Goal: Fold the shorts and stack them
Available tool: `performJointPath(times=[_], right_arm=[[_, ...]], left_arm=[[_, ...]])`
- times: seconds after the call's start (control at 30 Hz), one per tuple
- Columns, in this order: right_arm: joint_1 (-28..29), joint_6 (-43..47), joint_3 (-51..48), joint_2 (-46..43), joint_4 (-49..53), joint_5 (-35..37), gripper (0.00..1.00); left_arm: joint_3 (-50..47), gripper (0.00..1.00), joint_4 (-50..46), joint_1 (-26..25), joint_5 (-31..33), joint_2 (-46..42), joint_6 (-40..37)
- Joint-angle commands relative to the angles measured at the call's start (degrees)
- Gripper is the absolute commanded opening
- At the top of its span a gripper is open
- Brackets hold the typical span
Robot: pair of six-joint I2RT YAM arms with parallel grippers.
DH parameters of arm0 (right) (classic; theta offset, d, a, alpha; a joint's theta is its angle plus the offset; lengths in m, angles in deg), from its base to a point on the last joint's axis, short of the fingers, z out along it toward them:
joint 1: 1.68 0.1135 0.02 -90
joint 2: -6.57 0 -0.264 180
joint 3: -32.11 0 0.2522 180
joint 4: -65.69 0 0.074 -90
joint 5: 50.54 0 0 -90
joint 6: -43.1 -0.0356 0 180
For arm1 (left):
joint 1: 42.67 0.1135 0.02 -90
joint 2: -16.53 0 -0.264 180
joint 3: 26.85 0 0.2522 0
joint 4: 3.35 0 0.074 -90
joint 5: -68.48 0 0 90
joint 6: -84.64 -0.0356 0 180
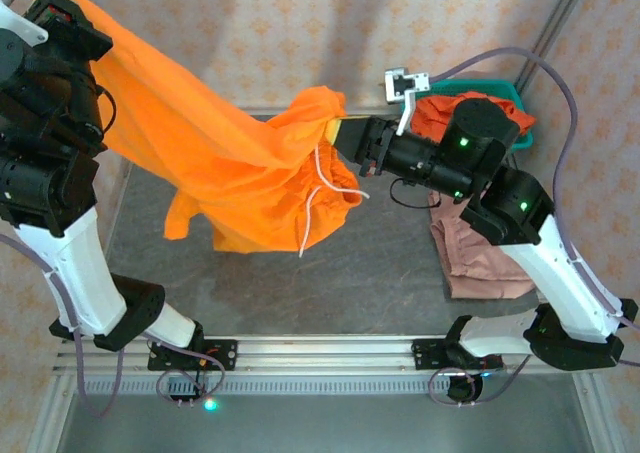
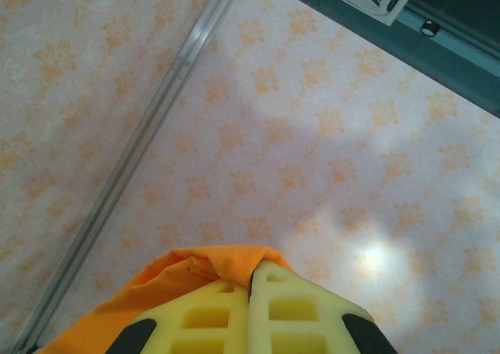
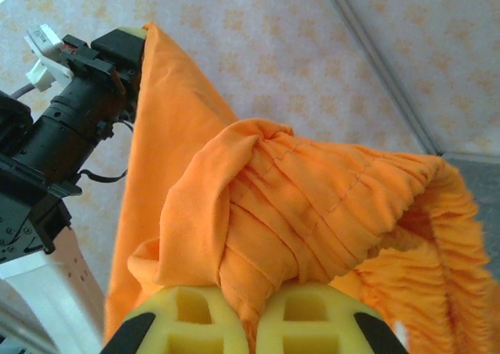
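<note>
Orange shorts (image 1: 220, 158) hung between tools, left tool (image 2: 251, 280) clenched on one end, arm raised high, right tool (image 3: 251, 311) clenched on waistband, lower

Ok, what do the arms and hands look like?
The left arm and right arm have black joint housings, white lower links, lilac cables. Green lights on the right arm's joints. The left hand and right hand: blocky pale-yellow fingers, square cut-outs, black side patches. White-grey camera on the right wrist.
</note>
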Motion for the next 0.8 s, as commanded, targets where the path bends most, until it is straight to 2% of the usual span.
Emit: performJointPath(times=[0.0,0.17,0.23,0.3,0.43,0.57,0.77], right_arm=[[0.37,0.43,-4.30,-3.05,-2.84,12.70,0.00],[0.37,-6.16,-11.98,-5.92,7.44,37.28,0.00],[-0.37,-9.78,-15.32,-5.71,10.87,43.16,0.00],[-3.03,-12.49,-19.70,-5.34,11.28,42.85,0.00],[-11.24,-16.16,-27.95,-3.69,7.16,34.80,0.00],[-18.02,-15.57,-30.81,3.16,3.67,28.65,0.00],[-25.68,-13.76,-27.86,15.30,1.22,20.90,0.00]], left_arm=[[0.55,0.00,2.24,1.51,0.93,3.58,-0.84],[0.16,0.00,-1.29,6.76,-7.43,11.73,6.49],[-0.81,0.00,-1.95,7.30,-9.36,14.98,8.08],[-3.16,0.00,-1.78,7.35,-10.76,17.59,8.34],[-12.83,0.00,2.83,7.30,-12.28,21.51,10.52],[-20.99,0.00,8.51,7.31,-12.38,25.82,11.58],[-18.37,0.00,11.28,7.31,-15.76,35.71,14.37]])
